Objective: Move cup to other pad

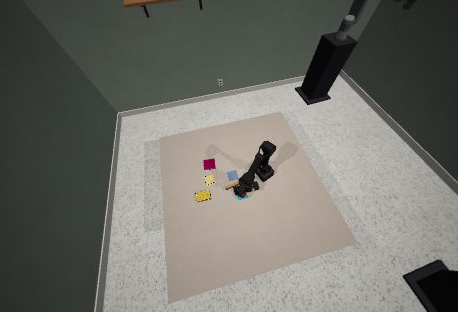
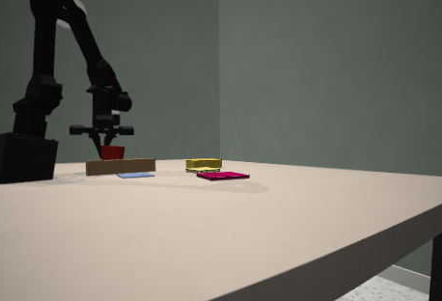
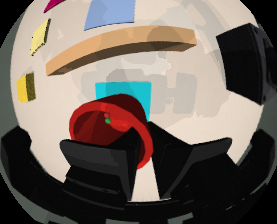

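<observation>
Red cup point(image 3: 112, 128), upright, rim pinched in gripper point(image 3: 138, 163) above cyan pad point(image 3: 124, 91).

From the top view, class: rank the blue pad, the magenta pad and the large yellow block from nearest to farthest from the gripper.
1. Blue pad: just up-left of the gripper, nearest.
2. Large yellow block: out to the left, nearly level with the gripper.
3. Magenta pad: up-left, beyond the blue pad; not much farther than the block.

1. The arm point(image 2: 94, 53) bends forward from its base point(image 2: 10, 164) and points steeply downward.
2. The hand point(image 2: 102, 140) hangs low over the counter point(image 2: 222, 217), its fingers clamped on the cup point(image 3: 112, 123) rim.
</observation>
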### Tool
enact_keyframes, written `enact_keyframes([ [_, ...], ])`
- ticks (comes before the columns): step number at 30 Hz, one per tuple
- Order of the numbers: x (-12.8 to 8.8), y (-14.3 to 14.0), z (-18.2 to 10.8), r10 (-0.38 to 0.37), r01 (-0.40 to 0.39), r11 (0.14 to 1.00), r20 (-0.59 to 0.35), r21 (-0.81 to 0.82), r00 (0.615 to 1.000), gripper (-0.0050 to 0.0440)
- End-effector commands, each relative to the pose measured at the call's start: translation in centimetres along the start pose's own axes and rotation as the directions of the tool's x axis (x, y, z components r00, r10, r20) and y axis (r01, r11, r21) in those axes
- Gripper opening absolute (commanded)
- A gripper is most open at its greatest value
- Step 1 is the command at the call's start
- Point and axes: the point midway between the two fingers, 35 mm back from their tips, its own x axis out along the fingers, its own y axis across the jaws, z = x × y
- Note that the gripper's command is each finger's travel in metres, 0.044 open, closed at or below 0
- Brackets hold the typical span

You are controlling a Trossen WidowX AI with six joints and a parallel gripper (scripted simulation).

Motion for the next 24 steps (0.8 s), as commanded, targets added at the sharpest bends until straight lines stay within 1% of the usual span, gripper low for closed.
enact_keyframes([
  [1,-0.02,0.03,0.01,0.002,-0.002,1.0,0.001,0.0,1.0,0.0],
  [6,-0.02,0.03,0.01,0.002,-0.002,1.0,0.001,0.0,1.0,0.012],
  [7,-0.02,0.03,0.01,0.002,-0.002,1.0,0.001,0.0,1.0,0.0128],
  [20,-0.02,0.03,0.01,0.002,-0.002,1.0,0.001,0.0,1.0,0.0128],
  [24,-0.4,0.07,-0.02,0.002,-0.002,1.0,0.001,0.0,1.0,0.0128],
])
